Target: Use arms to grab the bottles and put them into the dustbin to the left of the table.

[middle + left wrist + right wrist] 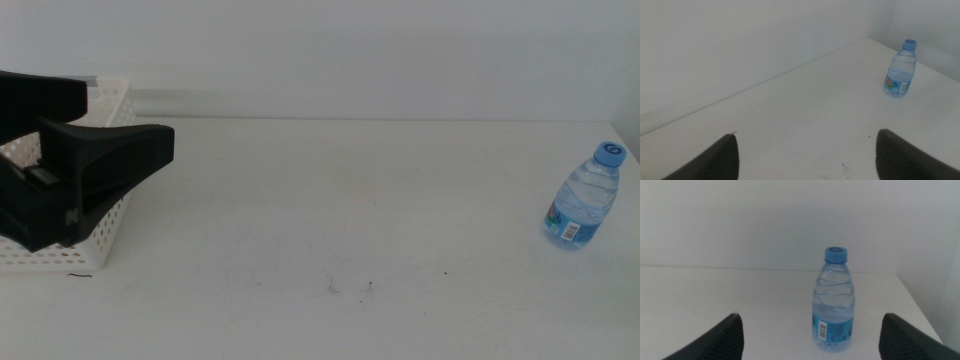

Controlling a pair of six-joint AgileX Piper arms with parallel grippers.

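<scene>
Item: water bottle, clear, blue cap, standing upright on the white surface, long axis vertical; position in the middle view about 3 o'clock, close to the right edge

Item: right gripper, out of the middle view; fingers spread wide, empty; bottle lies straight ahead, centred between them but not yet between the tips; judged the nearer arm for this pick

Item: left gripper, at 9 o'clock in the middle view, over the dustbin; fingers spread wide, nothing held; bottle well apart from it, across the whole surface

Item: dustbin, white lattice basket, at 9 o'clock on the left edge; contents cannot be told

Room: surface between bottle and dustbin bare apart from a few dark specks at 6 o'clock; surface meets a wall on the bottle's far side
</scene>
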